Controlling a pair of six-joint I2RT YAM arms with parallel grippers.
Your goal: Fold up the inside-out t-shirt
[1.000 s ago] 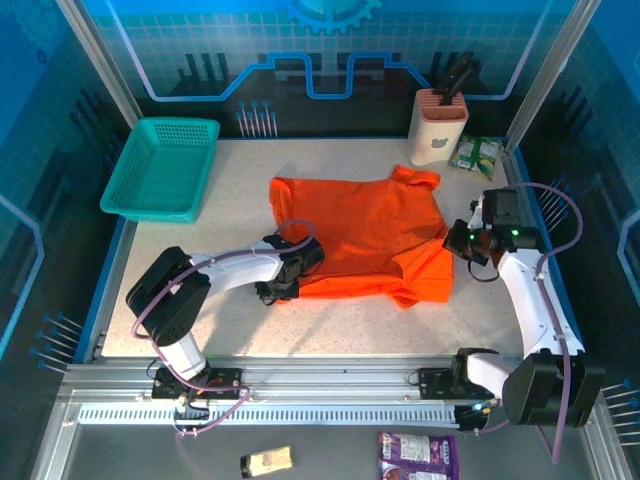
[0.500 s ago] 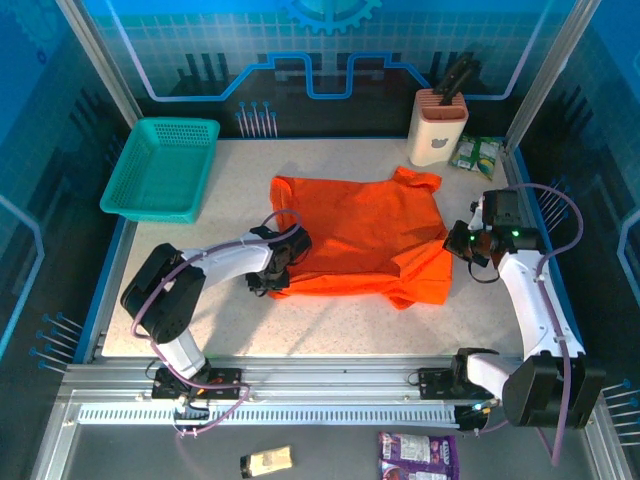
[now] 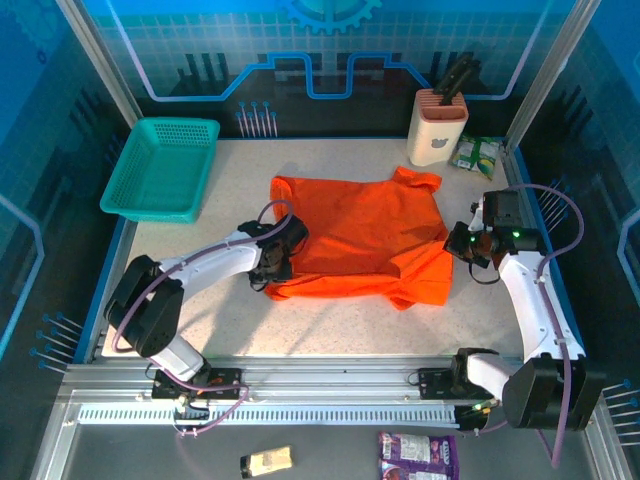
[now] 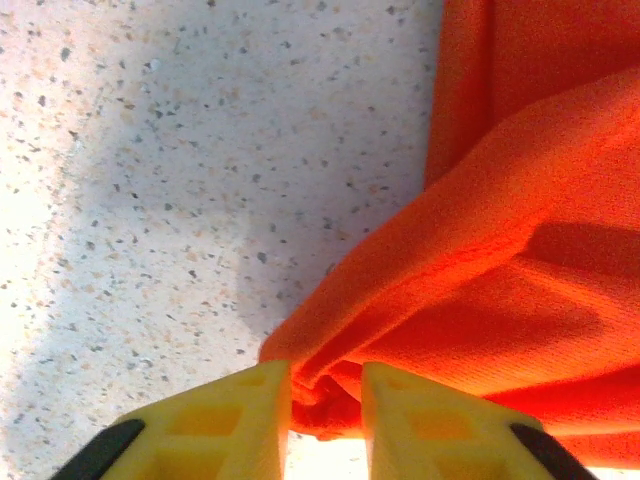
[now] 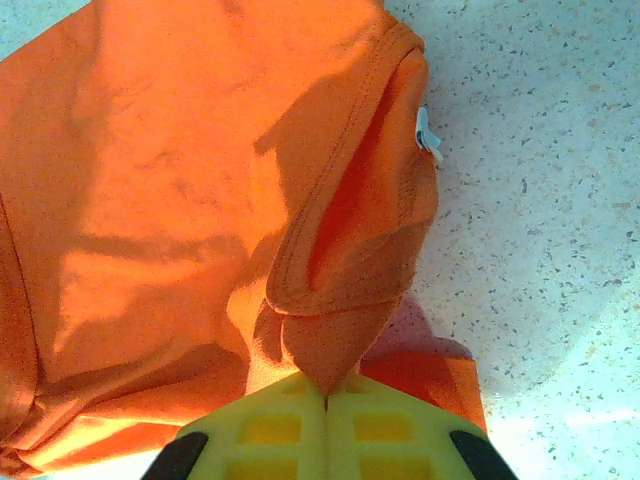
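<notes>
The orange t-shirt [image 3: 360, 235] lies spread across the middle of the table, rumpled along its near edge. My left gripper [image 3: 275, 262] sits at the shirt's near left corner. In the left wrist view its yellow fingers [image 4: 250, 420] stand part open around a bunched fold of the t-shirt [image 4: 500, 250], so the left gripper [image 4: 326, 405] is not shut on cloth. My right gripper [image 3: 455, 243] is at the shirt's right edge. Its jaws are shut tight on a pointed pinch of the t-shirt [image 5: 150, 180] just below a sleeve opening, as the right gripper [image 5: 326, 400] shows in its wrist view.
A teal mesh basket [image 3: 162, 167] stands at the back left. A knife block [image 3: 438, 127] and a green packet [image 3: 478, 153] are at the back right. Bare speckled table [image 3: 200, 320] lies in front of the shirt. A small white label [image 5: 427, 133] sticks out of the sleeve hem.
My left gripper has risen a little and moved slightly away along the shirt's near left edge, drawing that corner with it. The right arm has not moved.
</notes>
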